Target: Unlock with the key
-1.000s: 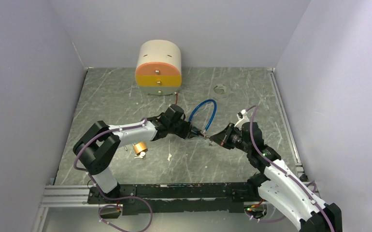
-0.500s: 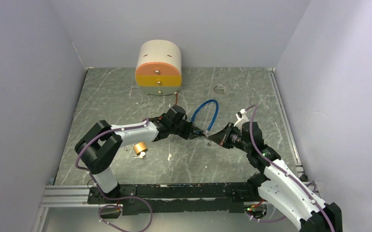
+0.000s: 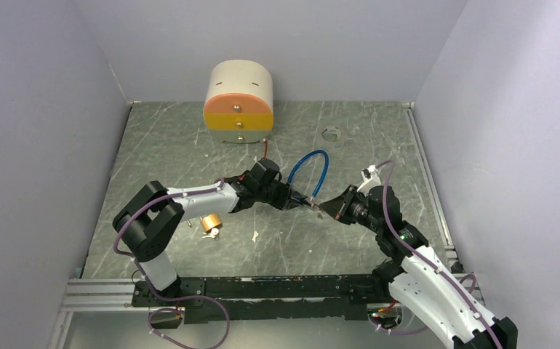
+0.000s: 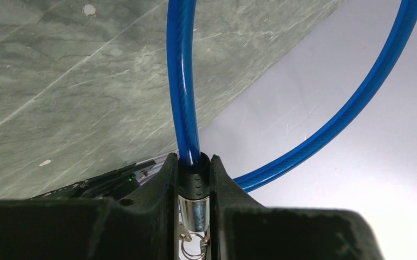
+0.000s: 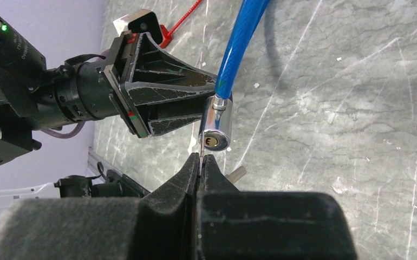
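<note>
Where the two arms meet above the middle of the table point(image 3: 379, 145), the left gripper point(image 3: 297, 198) and right gripper point(image 3: 326, 208) face each other tip to tip, with the blue cable point(image 3: 324, 171) looping away behind them. From the left wrist, the left fingers point(image 4: 163, 184) are clamped on the lock point(image 4: 194, 203) at its black collar. From the right wrist, the right jaws pinch a thin key point(image 5: 200, 153), its tip just left of the lock's keyhole.
</note>
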Tool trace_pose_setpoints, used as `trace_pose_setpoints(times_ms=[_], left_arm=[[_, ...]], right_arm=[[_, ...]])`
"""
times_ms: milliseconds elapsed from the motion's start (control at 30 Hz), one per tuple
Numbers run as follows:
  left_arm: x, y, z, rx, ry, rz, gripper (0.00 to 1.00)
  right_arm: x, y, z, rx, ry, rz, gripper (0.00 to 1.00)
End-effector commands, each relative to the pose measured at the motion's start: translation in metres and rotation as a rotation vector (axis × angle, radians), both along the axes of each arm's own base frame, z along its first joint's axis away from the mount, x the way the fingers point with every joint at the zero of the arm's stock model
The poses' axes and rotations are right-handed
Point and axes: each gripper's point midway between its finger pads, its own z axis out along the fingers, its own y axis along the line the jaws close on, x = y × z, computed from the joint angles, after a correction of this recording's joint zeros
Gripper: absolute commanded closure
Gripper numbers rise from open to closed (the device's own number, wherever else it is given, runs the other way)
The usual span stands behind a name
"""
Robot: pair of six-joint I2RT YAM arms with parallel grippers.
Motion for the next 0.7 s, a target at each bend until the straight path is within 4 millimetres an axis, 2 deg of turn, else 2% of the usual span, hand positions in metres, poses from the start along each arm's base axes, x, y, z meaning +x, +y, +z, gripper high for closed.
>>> trace_pose_setpoints(times_ms=[0,667], left_arm=[[0.0085,-0.0125,0.0382,-0.104,-0.071,-0.002,0.97],[0.01,-0.0161,0.044,-0.135,-0.07,0.005,0.97]], right_arm=[[0.0031,-0.0015,0.015,-0.004,-0.045,-0.004,1.0],[0.0078,0.008,0.0108,-0.001,-0.029,0.035,1.0]])
